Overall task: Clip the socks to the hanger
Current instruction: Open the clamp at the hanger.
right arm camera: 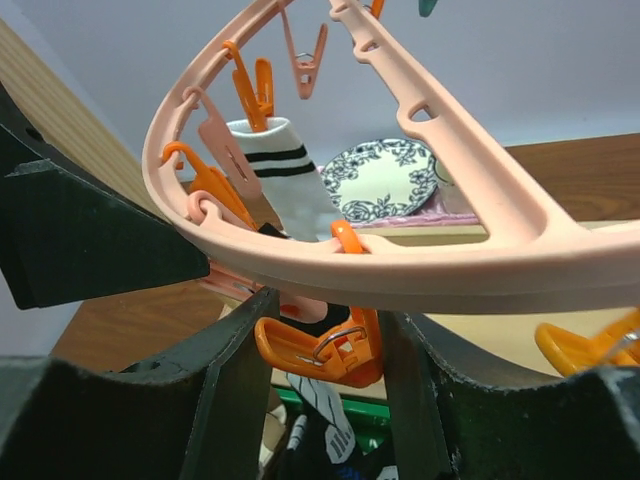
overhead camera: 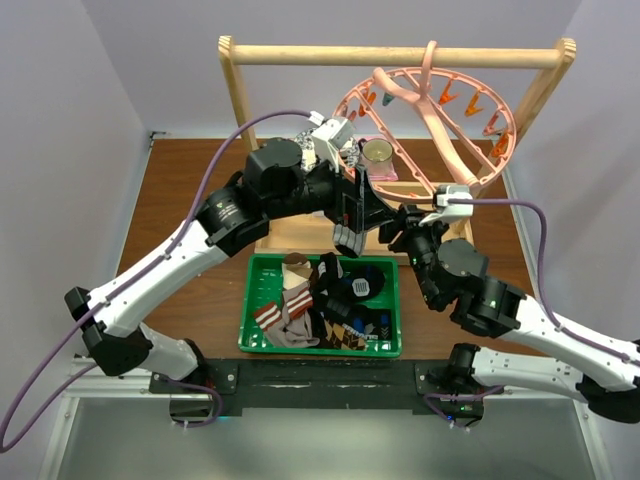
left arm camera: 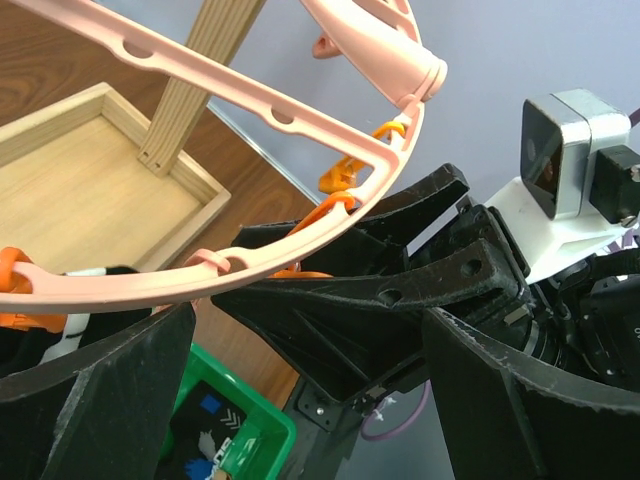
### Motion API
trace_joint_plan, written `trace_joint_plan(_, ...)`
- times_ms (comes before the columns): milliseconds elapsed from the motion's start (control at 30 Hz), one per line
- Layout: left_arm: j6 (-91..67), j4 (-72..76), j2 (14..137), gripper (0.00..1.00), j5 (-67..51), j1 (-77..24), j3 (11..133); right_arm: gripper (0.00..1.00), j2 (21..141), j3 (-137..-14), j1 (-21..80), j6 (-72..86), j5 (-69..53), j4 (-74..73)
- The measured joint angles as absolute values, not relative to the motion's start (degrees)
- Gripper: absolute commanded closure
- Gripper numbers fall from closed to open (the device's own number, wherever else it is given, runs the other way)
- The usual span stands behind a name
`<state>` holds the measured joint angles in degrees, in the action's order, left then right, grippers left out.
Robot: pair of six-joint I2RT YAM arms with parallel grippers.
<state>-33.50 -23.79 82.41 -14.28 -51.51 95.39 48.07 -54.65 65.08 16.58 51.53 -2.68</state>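
The pink hanger hangs tilted from the wooden rack, and its rim crosses both wrist views. My right gripper is under the rim, its fingers apart around an orange clip. No sock hangs from that clip. A white sock with black stripes is clipped further along the rim. My left gripper is wide open just below the rim, facing the right gripper and holding nothing. More socks lie in the green tray.
The green tray sits at the table's near edge between the arms. The wooden rack and its box-like base stand behind. A floral-patterned item and a cup rest on the table behind the base. Walls close in on both sides.
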Motion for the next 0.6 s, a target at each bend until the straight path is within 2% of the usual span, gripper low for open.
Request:
trace_joint_plan(167,-33.21,-24.43,83.66,0.0,-14.48,-51.94,95.9,0.51,45.47,-55.42,65.12,16.05,51.29,-7.77)
trace_joint_plan(400,-33.12,-24.58,91.74,0.0,2.81,-47.7,95.59,0.49,39.35,-59.29,69.89,13.08,43.31,-13.32)
trace_joint_plan(600,-32.71,-25.56,92.27,0.0,8.45,-47.16,94.48,0.49,37.32,-59.29,70.11,10.79,44.42,-16.08)
